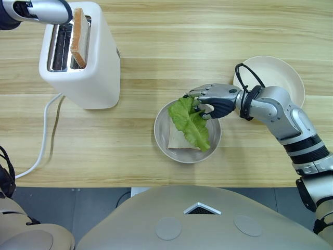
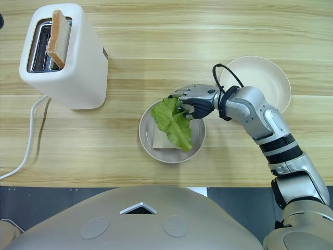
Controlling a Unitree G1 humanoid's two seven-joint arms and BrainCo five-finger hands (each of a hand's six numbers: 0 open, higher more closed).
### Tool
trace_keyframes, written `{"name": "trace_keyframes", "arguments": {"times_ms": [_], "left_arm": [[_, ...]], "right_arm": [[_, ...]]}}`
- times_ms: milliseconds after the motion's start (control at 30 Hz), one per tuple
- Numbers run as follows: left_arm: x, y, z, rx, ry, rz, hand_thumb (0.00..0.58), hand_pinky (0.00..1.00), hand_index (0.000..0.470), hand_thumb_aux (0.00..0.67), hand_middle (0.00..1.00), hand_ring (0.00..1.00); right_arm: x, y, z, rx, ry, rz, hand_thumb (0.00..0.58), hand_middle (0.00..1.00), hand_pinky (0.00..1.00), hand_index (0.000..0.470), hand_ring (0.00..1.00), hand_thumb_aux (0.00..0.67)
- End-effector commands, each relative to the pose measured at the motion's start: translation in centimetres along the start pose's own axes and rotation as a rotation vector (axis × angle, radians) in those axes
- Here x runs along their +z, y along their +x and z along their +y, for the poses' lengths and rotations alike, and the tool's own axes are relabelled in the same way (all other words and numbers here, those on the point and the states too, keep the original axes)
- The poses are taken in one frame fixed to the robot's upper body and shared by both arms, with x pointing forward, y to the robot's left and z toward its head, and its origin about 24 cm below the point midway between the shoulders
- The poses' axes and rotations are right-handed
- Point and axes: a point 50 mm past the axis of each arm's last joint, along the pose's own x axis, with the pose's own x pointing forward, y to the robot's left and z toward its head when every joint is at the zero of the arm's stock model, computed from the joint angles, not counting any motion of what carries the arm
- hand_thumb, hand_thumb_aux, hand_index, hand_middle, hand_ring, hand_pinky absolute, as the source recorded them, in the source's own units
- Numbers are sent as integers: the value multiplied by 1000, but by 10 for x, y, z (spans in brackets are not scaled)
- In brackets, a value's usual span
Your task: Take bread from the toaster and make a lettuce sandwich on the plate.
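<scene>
Lettuce [image 1: 193, 124] over bread [image 1: 178, 141] on plate [image 1: 158, 126] | right hand [image 1: 217, 99] gripping it (leaf's top)

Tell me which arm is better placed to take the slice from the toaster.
Left. The left arm is beside the toaster and its slice; the right hand is far off, its fingers holding the lettuce over the plate.

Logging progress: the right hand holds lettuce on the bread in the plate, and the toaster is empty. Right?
No: the toaster is not empty; a bread slice stands in its slot, per the right eye view. The right hand and lettuce part holds.
</scene>
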Motion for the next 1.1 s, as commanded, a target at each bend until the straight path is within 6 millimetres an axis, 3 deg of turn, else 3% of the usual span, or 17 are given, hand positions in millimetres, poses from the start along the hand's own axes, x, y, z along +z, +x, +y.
{"name": "trace_keyframes", "arguments": {"times_ms": [33, 100, 133, 167, 200, 267, 300, 333, 533, 767, 1100], "left_arm": [[-25, 1, -4, 7, -8, 90, 0, 0, 0, 0, 0, 0], [-38, 3, -8, 11, 6, 145, 0, 0, 0, 0, 0, 0], [-42, 3, -12, 3, 10, 163, 0, 0, 0, 0, 0, 0], [-44, 2, -15, -5, 16, 175, 0, 0, 0, 0, 0, 0], [-44, 1, -16, -11, 20, 178, 0, 0, 0, 0, 0, 0], [-42, 0, -16, -16, 38, 175, 0, 0, 0, 0, 0, 0], [-41, 0, -16, -18, 53, 180, 0, 0, 0, 0, 0, 0], [-40, 1, -16, -23, 65, 181, 0, 0, 0, 0, 0, 0], [-48, 9, -25, -42, 99, 232, 0, 0, 0, 0, 0, 0], [-76, 18, -27, -52, 246, 489, 0, 0, 0, 0, 0, 0], [-88, 16, -13, -19, 343, 623, 0, 0, 0, 0, 0, 0]], "right_arm": [[4, -6, 1, 16, -13, -14, 580, 0, 0, 470, 0, 670], [5, -5, 5, 29, -32, -7, 580, 0, 0, 470, 0, 670], [5, -5, 6, 37, -45, 1, 579, 0, 0, 448, 0, 638], [5, -5, 8, 42, -55, 7, 551, 0, 0, 365, 0, 520], [4, -6, 8, 46, -64, 15, 546, 0, 0, 356, 0, 507], [3, -7, 10, 53, -74, 25, 464, 0, 0, 260, 0, 370], [2, -8, 10, 54, -85, 34, 438, 0, 0, 238, 0, 339], [0, -8, 10, 49, -98, 47, 0, 0, 0, 0, 0, 0], [-4, -17, -1, -50, -91, 76, 0, 0, 0, 0, 0, 0], [-29, -70, -32, -297, -46, 279, 0, 0, 0, 0, 0, 0], [-43, -83, -21, -297, -41, 386, 0, 0, 0, 0, 0, 0]]}}
